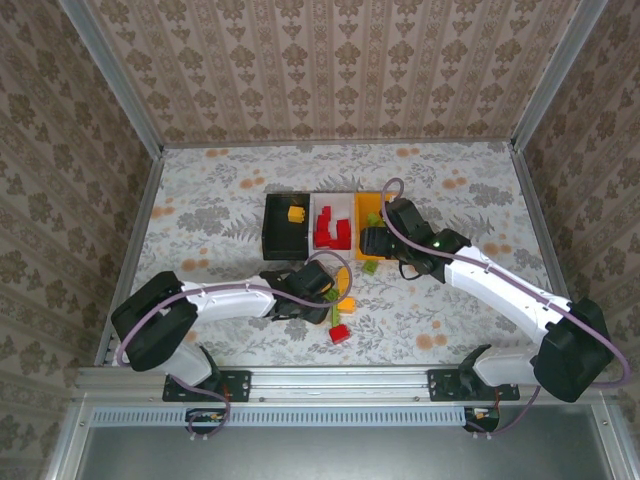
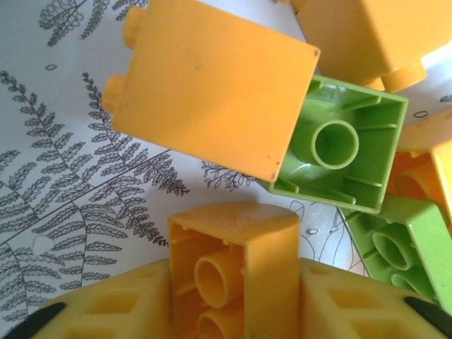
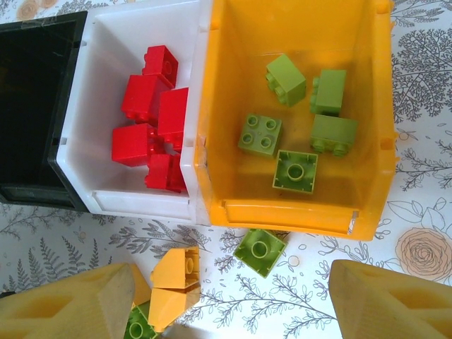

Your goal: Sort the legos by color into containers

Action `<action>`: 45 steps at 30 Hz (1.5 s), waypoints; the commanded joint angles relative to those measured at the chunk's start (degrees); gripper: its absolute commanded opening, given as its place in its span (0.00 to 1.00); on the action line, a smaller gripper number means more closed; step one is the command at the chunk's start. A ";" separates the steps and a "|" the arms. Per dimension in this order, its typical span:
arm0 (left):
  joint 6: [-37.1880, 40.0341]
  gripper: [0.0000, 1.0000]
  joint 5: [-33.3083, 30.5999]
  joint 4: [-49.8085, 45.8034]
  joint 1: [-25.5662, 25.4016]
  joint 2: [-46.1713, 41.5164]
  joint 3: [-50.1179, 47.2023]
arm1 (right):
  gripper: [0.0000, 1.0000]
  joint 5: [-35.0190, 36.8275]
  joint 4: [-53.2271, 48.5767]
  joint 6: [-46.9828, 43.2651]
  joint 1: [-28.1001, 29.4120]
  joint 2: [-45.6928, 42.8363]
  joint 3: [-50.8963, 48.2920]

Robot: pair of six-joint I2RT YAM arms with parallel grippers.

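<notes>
1. The left gripper (image 2: 234, 286) is clenched on a yellow-orange brick (image 2: 233, 244). Its two yellow fingers (image 2: 106, 311) press against opposite sides of the brick.
2. This gripped brick is a small chunky block. It is turned so that its hollow underside, with round tubes inside, faces the wrist camera.
3. From above, the left gripper (image 1: 318, 283) sits low over the fern-patterned table (image 1: 210, 215), in front of the bins and among the loose bricks.
4. Close around the gripped brick lie a larger yellow-orange block (image 2: 212, 85) on its side and a light green brick (image 2: 342, 152) with its hollow side up. A second green brick (image 2: 395, 244) lies at the right.
5. The right gripper (image 3: 233, 282) is released. Its fingers (image 3: 70, 304) stand wide apart with nothing between them.
6. From above, the right gripper (image 1: 378, 243) hangs over the near edge of the orange-yellow bin (image 1: 372, 203).
7. The three bins stand side by side and touching: the black bin (image 3: 35, 106), the white bin (image 3: 99, 56) and the orange-yellow one.
8. The white bin holds a cluster of red bricks (image 3: 145, 99).
9. The orange-yellow bin holds five light green bricks (image 3: 286, 79), some studs up and one hollow side up.
10. The overhead view shows one yellow-orange piece (image 1: 294, 213) in the black bin.
11. One green stray brick (image 3: 259, 251) lies on the table just in front of the orange-yellow bin.
12. A loose red brick (image 1: 340, 333) lies nearer the arm bases.
</notes>
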 commanded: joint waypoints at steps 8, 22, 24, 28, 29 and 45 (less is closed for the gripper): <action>-0.15 0.29 0.45 -5.01 5.33 -17.04 -0.77 | 0.75 1.16 1.00 1.31 -0.60 -1.26 -0.49; 9.42 0.32 -1.06 -0.33 24.57 -5.05 16.72 | 0.74 0.69 1.15 3.05 -0.60 -2.00 -1.98; 9.79 0.33 -0.98 0.40 25.64 -0.84 19.52 | 0.75 0.33 0.96 3.37 -0.64 -2.59 -2.36; 9.85 0.45 -1.34 0.94 27.33 5.74 23.92 | 0.75 0.67 0.08 3.60 -0.64 -4.38 -3.06; 9.81 0.49 -1.30 0.75 27.55 7.06 24.96 | 0.75 0.77 -0.07 3.60 -0.64 -4.94 -3.41; 4.06 0.95 5.33 -0.75 18.99 -8.99 13.50 | 0.75 0.78 -0.88 3.37 -0.73 -7.66 -5.54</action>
